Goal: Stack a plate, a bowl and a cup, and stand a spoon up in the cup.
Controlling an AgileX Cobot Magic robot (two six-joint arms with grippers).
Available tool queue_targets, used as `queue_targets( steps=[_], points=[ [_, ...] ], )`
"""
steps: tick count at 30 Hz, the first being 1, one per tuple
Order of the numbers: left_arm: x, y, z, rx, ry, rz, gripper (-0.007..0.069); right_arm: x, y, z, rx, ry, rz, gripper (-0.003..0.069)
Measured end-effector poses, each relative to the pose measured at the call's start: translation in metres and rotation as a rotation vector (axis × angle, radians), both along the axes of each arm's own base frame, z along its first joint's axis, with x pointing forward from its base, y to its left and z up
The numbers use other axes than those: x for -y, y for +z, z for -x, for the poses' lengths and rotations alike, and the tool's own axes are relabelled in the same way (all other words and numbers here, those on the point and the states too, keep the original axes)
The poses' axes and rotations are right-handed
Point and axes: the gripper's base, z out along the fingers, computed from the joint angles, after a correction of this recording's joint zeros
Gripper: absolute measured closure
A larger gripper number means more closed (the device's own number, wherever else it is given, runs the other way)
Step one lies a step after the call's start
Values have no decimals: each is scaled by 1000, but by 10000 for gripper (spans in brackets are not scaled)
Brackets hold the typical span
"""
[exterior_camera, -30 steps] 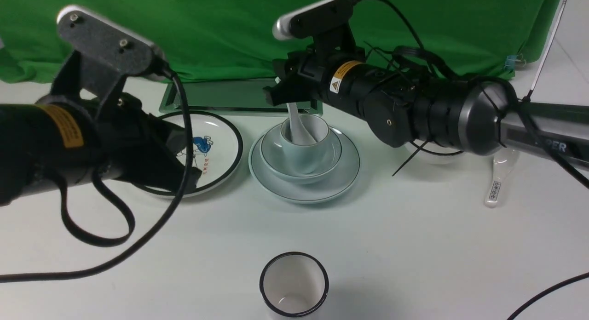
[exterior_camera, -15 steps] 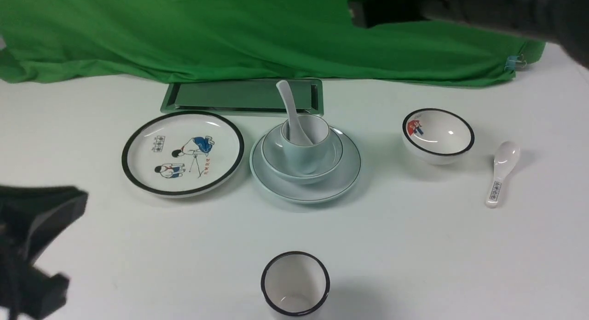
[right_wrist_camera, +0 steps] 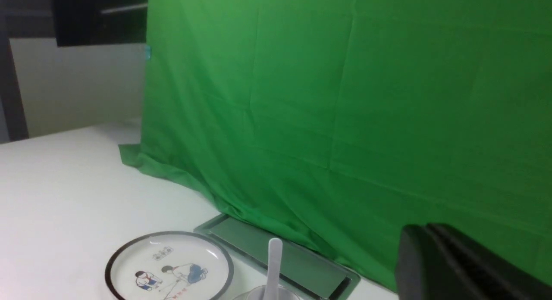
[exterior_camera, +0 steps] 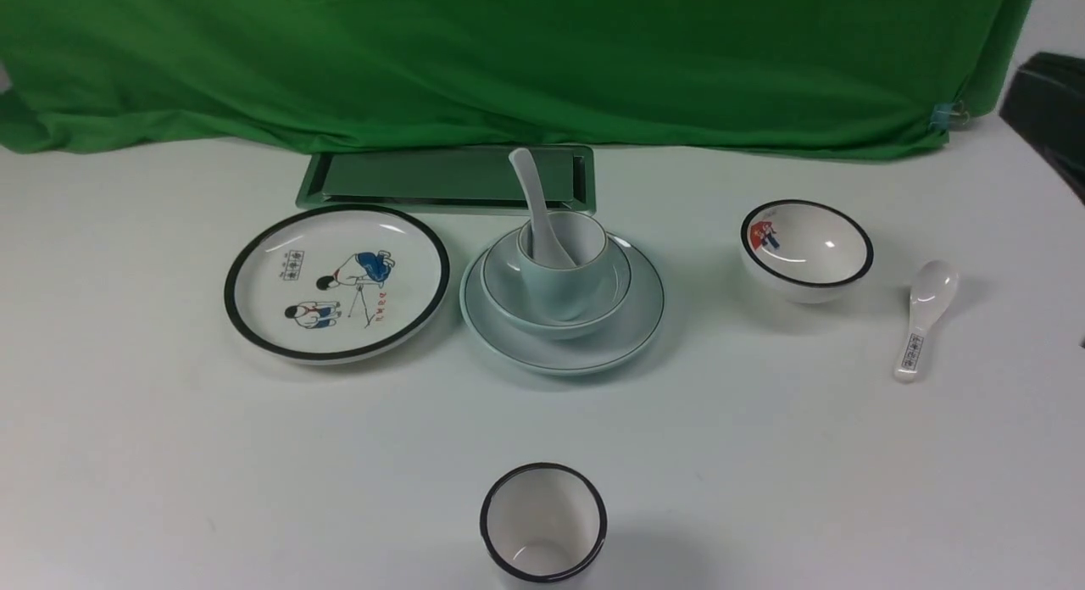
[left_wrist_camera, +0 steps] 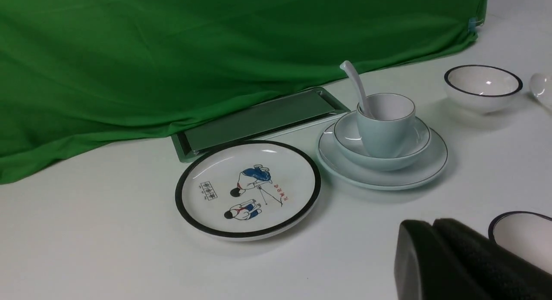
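The pale plate (exterior_camera: 631,327) lies mid-table with the wide shallow bowl (exterior_camera: 612,295) on it and the small cup (exterior_camera: 566,278) inside the bowl. The plain white spoon (exterior_camera: 531,192) stands in the cup, its handle leaning toward the back left. The stack also shows in the left wrist view (left_wrist_camera: 424,173). My left gripper (left_wrist_camera: 431,226) is shut and empty, raised over the table, well in front of the stack. My right gripper (right_wrist_camera: 420,230) is shut and empty, raised high before the green cloth. Only a dark bit of the right arm (exterior_camera: 1047,107) shows in the front view.
A black-rimmed cartoon plate (exterior_camera: 336,282) lies left of the stack. A black-rimmed bowl (exterior_camera: 807,249) and a marked spoon (exterior_camera: 922,319) lie to the right. A black-rimmed cup (exterior_camera: 542,522) stands near the front edge. A metal hatch (exterior_camera: 445,179) and the green cloth are behind.
Both arms have pulled back, the left one out of the front view. The right gripper has left the spoon, which stays standing in the cup. The stack has not moved.
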Motion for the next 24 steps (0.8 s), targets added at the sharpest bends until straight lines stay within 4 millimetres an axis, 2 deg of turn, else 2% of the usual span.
queue_targets(
  steps=[3, 6, 17, 21, 23, 24],
  points=[
    [0, 0, 0, -1, 0, 0, 656, 8, -2, 12, 23, 0, -15, 641],
    [0, 0, 0, -1, 0, 0, 656, 11, -1, 16, 36, 0, -24, 639],
    [0, 0, 0, -3, 0, -1, 656, 11, -1, 17, 39, 0, -26, 620],
    [0, 0, 0, -3, 1, -2, 656, 11, 0, 17, 25, 6, -82, 634],
    [0, 0, 0, -3, 1, -1, 656, 11, -3, 17, -9, 9, -116, 640],
    [0, 0, 0, -3, 1, -1, 656, 12, -13, 18, -62, 9, -136, 650]
  ],
)
